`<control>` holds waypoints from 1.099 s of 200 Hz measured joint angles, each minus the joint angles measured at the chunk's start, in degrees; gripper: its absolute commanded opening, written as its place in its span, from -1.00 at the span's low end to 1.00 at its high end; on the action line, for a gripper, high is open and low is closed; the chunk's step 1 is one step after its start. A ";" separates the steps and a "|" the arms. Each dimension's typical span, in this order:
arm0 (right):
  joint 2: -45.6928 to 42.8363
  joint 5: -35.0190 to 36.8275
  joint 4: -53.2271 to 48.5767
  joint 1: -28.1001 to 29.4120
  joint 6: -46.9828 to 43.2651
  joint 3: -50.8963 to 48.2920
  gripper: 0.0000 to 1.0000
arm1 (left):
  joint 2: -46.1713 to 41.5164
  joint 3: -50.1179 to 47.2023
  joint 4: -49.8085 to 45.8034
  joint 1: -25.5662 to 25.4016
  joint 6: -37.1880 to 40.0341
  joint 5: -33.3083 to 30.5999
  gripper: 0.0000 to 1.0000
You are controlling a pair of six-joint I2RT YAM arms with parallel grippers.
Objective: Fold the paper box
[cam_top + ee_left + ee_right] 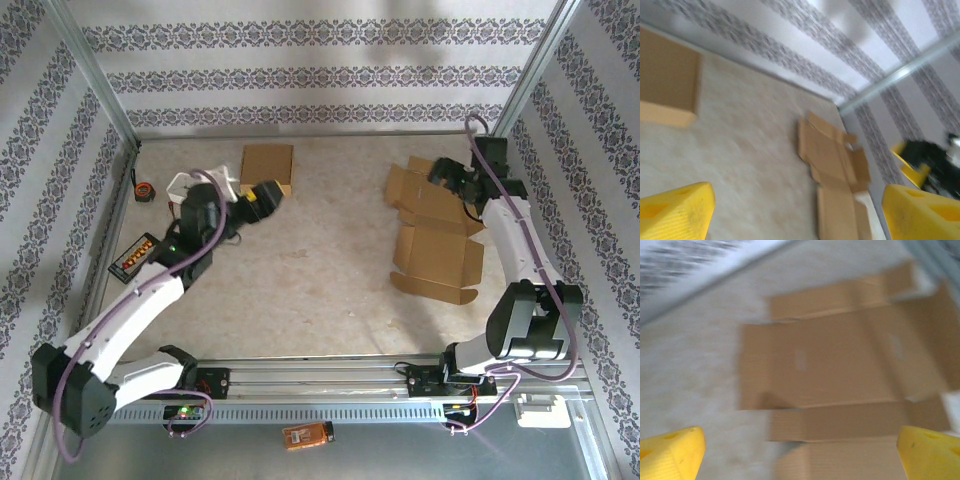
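**Figure: Work cell with the carton blank lying flat, both grippers open**

The table (330, 270) is a pale, mottled, stone-patterned surface. It is enclosed on three sides by walls (300, 60) papered in white with dark ornamental bands. Aluminium posts (92, 70) mark the rear corners, and a slotted rail (320, 365) runs along the near edge.

The paper box (435, 235) lies unfolded and flat at the right of the table, its flaps spread out on the surface. The right gripper (445, 175) hovers over the far end of this blank. In the right wrist view its yellow fingers (670, 452) stand wide apart above the cardboard (840, 365), with nothing between them.

The left gripper (265, 195) sits at the left rear, jaws likewise apart and empty. It is just beside a second, closed brown box (267, 165).

A tape measure (145, 190) and a small tray (133, 257) lie along the left wall.
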 measured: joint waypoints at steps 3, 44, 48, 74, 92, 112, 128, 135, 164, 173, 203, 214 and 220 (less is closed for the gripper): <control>0.28 0.50 0.02 -0.74 0.63 -0.57 0.96 | -0.28 -0.24 -0.11 -1.51 0.02 -0.33 0.74; 9.03 11.10 -0.26 -4.92 5.86 0.13 0.96 | 0.96 -0.44 -1.29 -18.08 0.70 -5.18 0.75; 10.23 12.17 -0.24 -4.94 5.90 0.63 0.96 | 1.38 -0.44 -1.29 -19.32 0.72 -5.49 0.75; 16.15 17.33 0.28 -5.42 4.59 3.52 0.96 | 2.69 -2.62 -0.44 -23.89 0.59 -6.38 0.76; 21.03 17.97 0.00 -6.54 2.47 7.78 0.96 | 2.71 -5.66 -0.20 -24.52 0.20 -6.82 0.76; 26.47 18.10 0.04 -8.04 -0.57 13.16 0.96 | 2.69 -7.06 -1.31 -24.52 0.31 -7.67 0.76; 30.03 18.16 -0.72 -8.81 -2.62 16.83 0.96 | 1.90 -7.06 -2.25 -24.52 0.90 -8.55 0.77; 31.43 18.23 -1.25 -9.05 -3.34 18.29 0.96 | 1.14 -7.06 -2.80 -24.52 1.11 -9.03 0.77; 33.35 18.23 -2.19 -9.16 -5.42 19.63 0.93 | -2.49 -7.06 -3.54 -24.52 1.77 -11.08 0.77; 33.35 18.21 -2.40 -9.14 -5.79 19.63 0.86 | -3.41 -7.06 -3.54 -24.52 1.77 -11.76 0.77; 33.40 17.25 -2.38 -9.16 -6.91 19.63 0.68 | -4.79 -7.06 -3.52 -24.52 1.73 -13.31 0.77; 33.48 16.70 -2.43 -9.18 -6.97 19.69 0.70 | -4.79 -7.06 -3.56 -24.52 1.75 -13.51 0.77; 33.64 16.37 -2.47 -9.18 -6.95 19.85 0.74 | -4.79 -7.06 -3.58 -24.52 1.75 -13.60 0.77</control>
